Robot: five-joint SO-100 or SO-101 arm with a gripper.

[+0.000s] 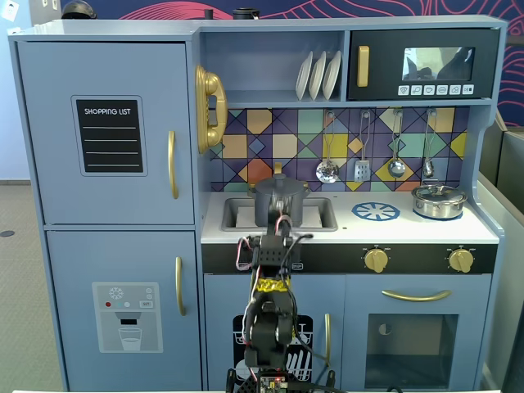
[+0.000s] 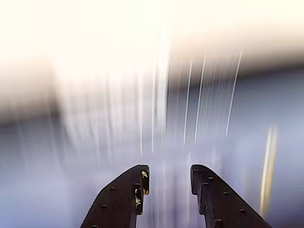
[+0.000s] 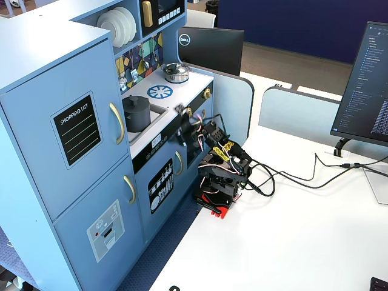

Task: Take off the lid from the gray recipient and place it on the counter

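the gray recipient is seen in the sink recess of the counter, left of centre in a fixed view; the lid is seated on it; the gripper is shown at the bottom of the blurred wrist view, jaws spread and empty; the steel pot is placed at the counter's right.

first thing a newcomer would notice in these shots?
The blue toy kitchen fills a fixed view, with the black arm standing right in front of it. A dark-gray pot with its lid on sits in the sink recess, and a shiny steel pot rests at the counter's right end.
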